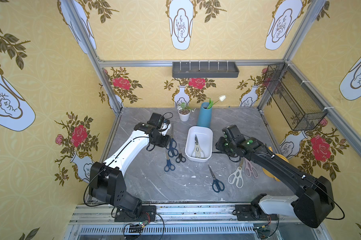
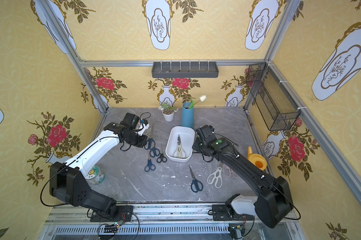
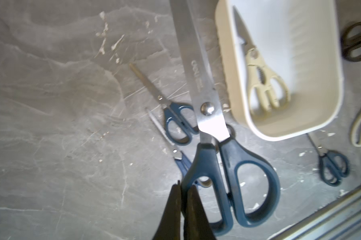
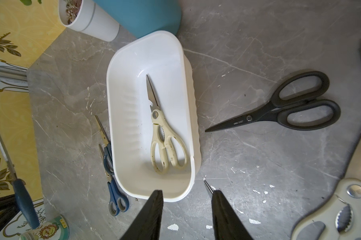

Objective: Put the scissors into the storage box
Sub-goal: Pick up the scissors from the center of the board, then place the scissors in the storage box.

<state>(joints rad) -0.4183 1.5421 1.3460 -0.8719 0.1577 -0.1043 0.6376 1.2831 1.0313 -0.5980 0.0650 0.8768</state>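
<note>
The left jaws are pinching just one loop, risking the big blue scissors (image 3: 208,124) swivelling free; the right jaws are idling spread.

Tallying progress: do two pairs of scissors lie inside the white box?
No, only one cream-handled pair lies in the storage box.

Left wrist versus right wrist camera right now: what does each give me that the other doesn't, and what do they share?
Left wrist only: a close look at the left gripper shut on a handle loop of the big blue scissors, plus the metal rail.
Right wrist only: the open right gripper near the box end, the blue vase, the white plant pot, the labelled can.
Both: the box holding cream shears, the black scissors beside it, and the big blue scissors.
</note>
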